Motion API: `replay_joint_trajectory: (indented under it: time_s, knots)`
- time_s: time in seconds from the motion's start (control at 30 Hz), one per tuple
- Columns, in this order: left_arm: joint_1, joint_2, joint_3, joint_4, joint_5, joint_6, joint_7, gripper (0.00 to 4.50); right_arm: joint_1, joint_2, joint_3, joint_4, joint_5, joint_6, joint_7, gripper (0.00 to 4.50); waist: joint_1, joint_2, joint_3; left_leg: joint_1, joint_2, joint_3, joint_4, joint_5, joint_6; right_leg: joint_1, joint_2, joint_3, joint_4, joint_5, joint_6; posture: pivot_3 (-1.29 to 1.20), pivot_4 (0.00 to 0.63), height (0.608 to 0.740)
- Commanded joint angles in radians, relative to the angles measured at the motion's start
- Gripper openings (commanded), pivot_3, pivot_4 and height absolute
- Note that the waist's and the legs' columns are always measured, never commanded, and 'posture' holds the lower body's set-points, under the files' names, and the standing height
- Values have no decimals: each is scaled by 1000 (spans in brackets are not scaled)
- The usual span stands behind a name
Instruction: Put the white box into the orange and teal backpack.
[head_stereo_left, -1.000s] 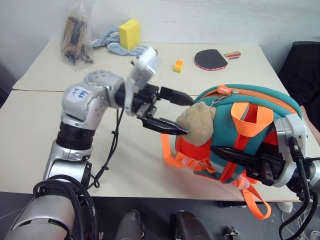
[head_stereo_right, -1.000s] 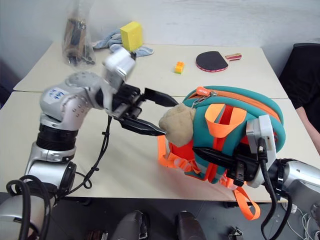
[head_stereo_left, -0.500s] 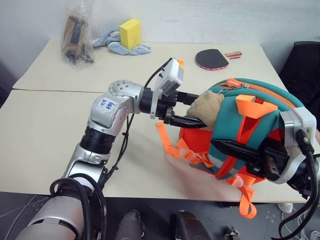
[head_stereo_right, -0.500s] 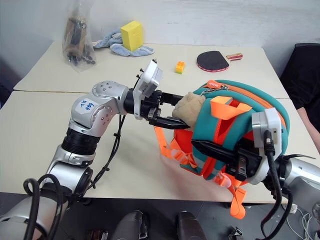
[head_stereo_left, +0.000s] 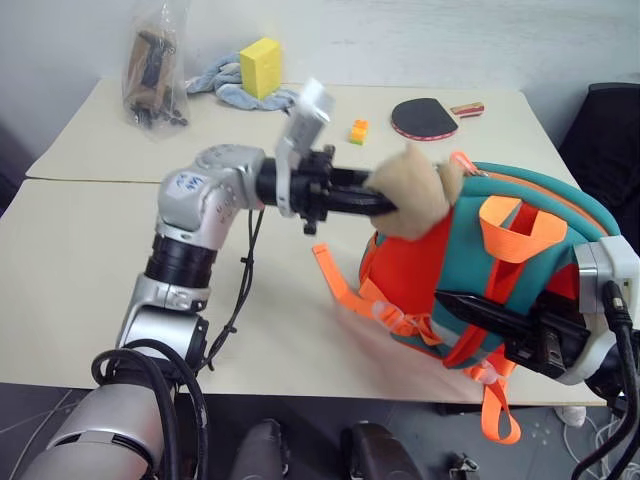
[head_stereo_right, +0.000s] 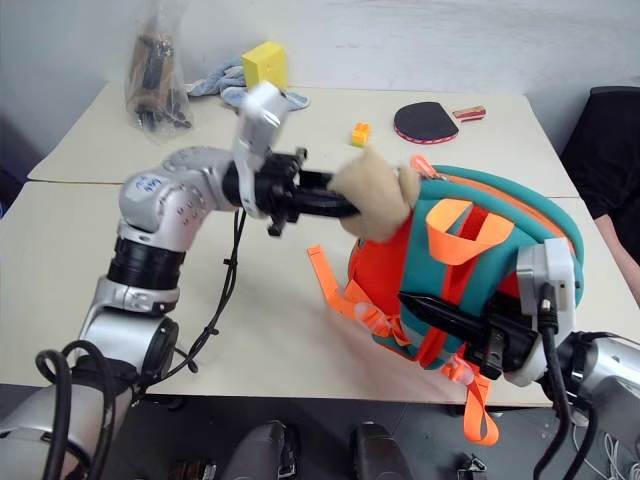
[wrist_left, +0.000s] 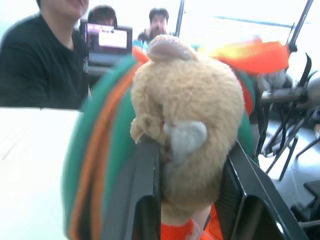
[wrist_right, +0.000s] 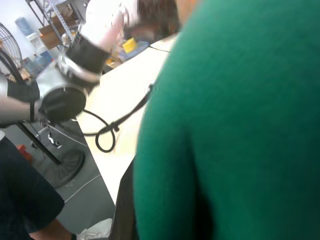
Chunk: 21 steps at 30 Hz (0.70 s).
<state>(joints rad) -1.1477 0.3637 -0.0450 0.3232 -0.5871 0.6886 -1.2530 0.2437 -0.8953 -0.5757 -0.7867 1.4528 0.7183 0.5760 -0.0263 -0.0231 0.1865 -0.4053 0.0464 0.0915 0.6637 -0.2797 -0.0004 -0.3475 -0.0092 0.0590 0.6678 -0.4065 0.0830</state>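
Observation:
The orange and teal backpack (head_stereo_left: 500, 250) stands upright at the table's near right edge, its orange loop handle (head_stereo_left: 510, 225) facing me. A tan plush toy (head_stereo_left: 415, 195) hangs at its upper left. My left gripper (head_stereo_left: 378, 204) reaches in level from the left and is shut on that plush toy; in the left wrist view the toy (wrist_left: 190, 110) sits squeezed between the two black fingers (wrist_left: 145, 195). My right gripper (head_stereo_left: 475, 308) is shut on the backpack's near side, low at the right. The white box is out of view.
At the table's far side lie a clear plastic bag (head_stereo_left: 150, 70), a yellow sponge block (head_stereo_left: 259, 67) on a blue-grey cloth (head_stereo_left: 225, 88), a small orange-yellow brick (head_stereo_left: 356, 131) and a table tennis paddle (head_stereo_left: 422, 117). A person sits at the right edge (head_stereo_right: 605, 165).
My left gripper went from open beside the plush toy to shut on it and moved a little. The backpack's top moved and tilted with it. The right gripper kept its hold.

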Motion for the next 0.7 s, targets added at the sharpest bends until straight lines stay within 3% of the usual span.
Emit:
replay_joint_trajectory:
  time_s: [0.03,0.2,0.43,0.7]
  knots:
    - [-60,46,16,169,86,-159,-30,1074,19,-3,-79,-20,30,-24,36,0,-2,0,0,0,0,0,0,0,0,0,0,0,0,0,0,0,150,740]
    - [-73,86,-67,408,249,-371,-92,1074,46,8,-115,-12,25,-32,51,0,-1,0,0,1,0,0,-1,0,0,0,0,0,0,0,0,0,150,740]
    - [16,108,-171,505,411,-607,-185,1074,100,31,-128,-34,2,-50,66,0,2,0,0,1,0,1,-1,0,0,0,-1,0,0,0,0,0,150,740]
    - [175,65,-226,373,459,-637,-230,1074,86,79,-47,-28,-181,-82,10,0,0,0,0,0,0,0,-1,0,0,0,-1,0,0,0,0,0,150,740]
